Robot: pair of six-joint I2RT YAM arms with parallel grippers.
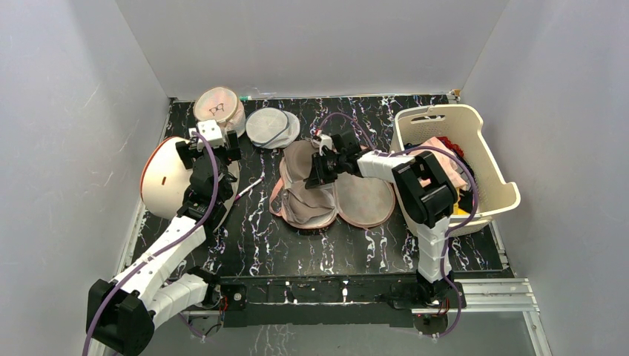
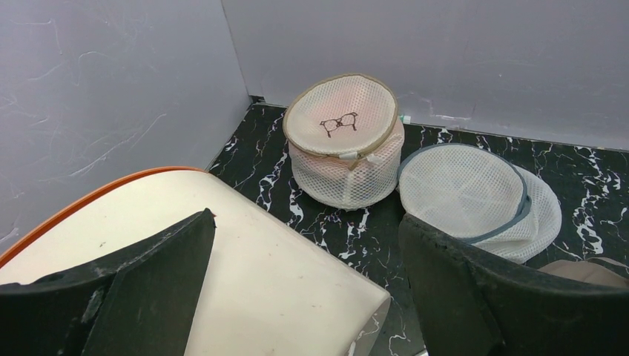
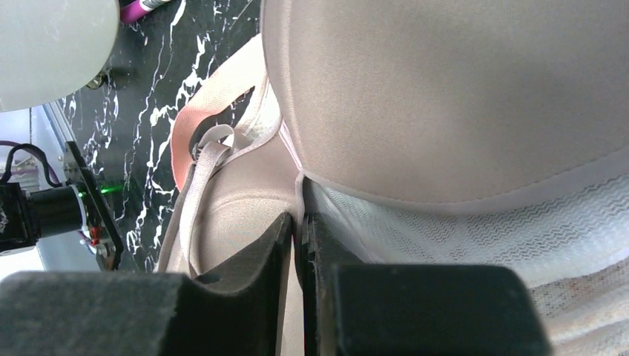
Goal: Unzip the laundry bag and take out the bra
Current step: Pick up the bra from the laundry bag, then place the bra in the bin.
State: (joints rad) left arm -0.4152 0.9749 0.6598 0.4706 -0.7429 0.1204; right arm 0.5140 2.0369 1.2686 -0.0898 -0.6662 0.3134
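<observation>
We pinch the bra's point(image 3: 460, 96) thin edge with our right gripper point(image 3: 300, 230) to lift it out of the opened laundry bag point(image 1: 367, 204), while our left gripper point(image 2: 305, 222) hangs spread.

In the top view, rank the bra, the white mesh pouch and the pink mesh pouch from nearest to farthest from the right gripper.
1. bra: pinched in the right gripper, mid-table.
2. white mesh pouch: behind it, leftward.
3. pink mesh pouch: back-left corner.

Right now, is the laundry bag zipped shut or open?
Open. The laundry bag lies spread flat with its pink lining facing up, and the bra lies uncovered on it.
</observation>
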